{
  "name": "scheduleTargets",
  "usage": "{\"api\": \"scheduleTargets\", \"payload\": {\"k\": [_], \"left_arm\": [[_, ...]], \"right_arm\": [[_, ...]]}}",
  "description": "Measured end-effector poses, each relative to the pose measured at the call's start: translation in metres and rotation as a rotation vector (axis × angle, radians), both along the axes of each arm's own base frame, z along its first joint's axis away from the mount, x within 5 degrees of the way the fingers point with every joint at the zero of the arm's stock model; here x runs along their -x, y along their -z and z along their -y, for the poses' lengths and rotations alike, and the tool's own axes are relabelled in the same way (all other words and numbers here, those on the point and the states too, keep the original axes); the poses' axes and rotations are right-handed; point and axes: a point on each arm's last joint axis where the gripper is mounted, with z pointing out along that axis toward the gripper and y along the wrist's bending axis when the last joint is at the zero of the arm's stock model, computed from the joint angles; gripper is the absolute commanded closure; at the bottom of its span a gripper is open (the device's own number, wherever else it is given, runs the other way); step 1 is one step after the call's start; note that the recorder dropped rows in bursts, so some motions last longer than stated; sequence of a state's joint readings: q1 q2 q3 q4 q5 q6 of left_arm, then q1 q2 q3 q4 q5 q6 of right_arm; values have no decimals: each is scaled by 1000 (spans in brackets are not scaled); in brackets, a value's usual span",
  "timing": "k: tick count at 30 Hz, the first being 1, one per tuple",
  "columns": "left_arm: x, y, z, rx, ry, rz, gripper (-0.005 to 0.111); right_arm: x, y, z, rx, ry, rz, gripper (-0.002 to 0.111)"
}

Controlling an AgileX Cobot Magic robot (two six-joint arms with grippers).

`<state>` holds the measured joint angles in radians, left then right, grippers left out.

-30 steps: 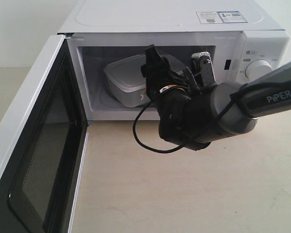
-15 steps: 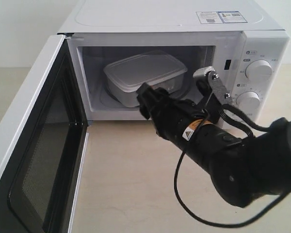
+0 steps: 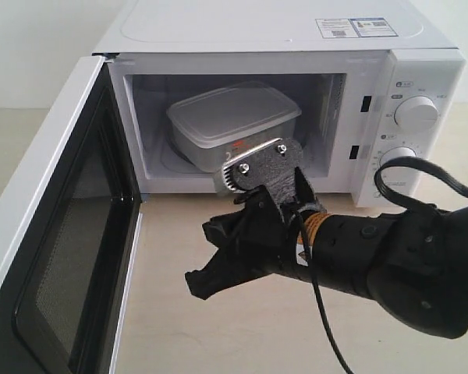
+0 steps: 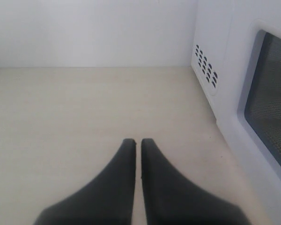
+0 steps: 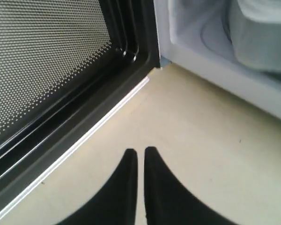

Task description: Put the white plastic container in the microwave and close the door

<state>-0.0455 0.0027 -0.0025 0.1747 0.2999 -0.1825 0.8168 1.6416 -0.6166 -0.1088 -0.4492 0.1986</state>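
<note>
Pale beige table [image 3: 179, 257] (faint wood grain), white microwave [image 3: 265, 31] standing on it

lit brightly and evenly, with only soft, faint shadows. dims slightly inside the microwave [image 3: 257, 31]. blurs the white container [image 5: 260, 42] in the right wrist view.

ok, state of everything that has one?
door: wide open
microwave: cavity open, container inside
container: lid on, sitting in the cavity, nothing gripping it
right pincer: shut, empty, outside the cavity over the table
left pincer: shut, empty, beside the microwave
</note>
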Motion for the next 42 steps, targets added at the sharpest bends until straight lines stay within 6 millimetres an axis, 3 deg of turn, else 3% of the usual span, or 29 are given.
{"api": "scheduleTargets", "payload": {"k": [2, 6, 10, 18, 26, 35, 42], "left_arm": [[0, 0, 0, 0, 0, 0, 102], [0, 0, 0, 0, 0, 0, 102], [0, 0, 0, 0, 0, 0, 102], [0, 0, 0, 0, 0, 0, 102], [0, 0, 0, 0, 0, 0, 102], [0, 0, 0, 0, 0, 0, 102], [0, 0, 0, 0, 0, 0, 102]], "right_arm": [[-4, -6, 0, -5, -2, 102, 108], [-21, -6, 3, -156, 197, 192, 108], [-33, 16, -3, -116, 240, 182, 108], [-51, 18, -21, -150, 247, 217, 108], [-63, 36, -30, -138, 289, 187, 108], [-83, 35, -38, -170, 350, 194, 108], [-87, 36, -34, -123, 379, 218, 108]]}}
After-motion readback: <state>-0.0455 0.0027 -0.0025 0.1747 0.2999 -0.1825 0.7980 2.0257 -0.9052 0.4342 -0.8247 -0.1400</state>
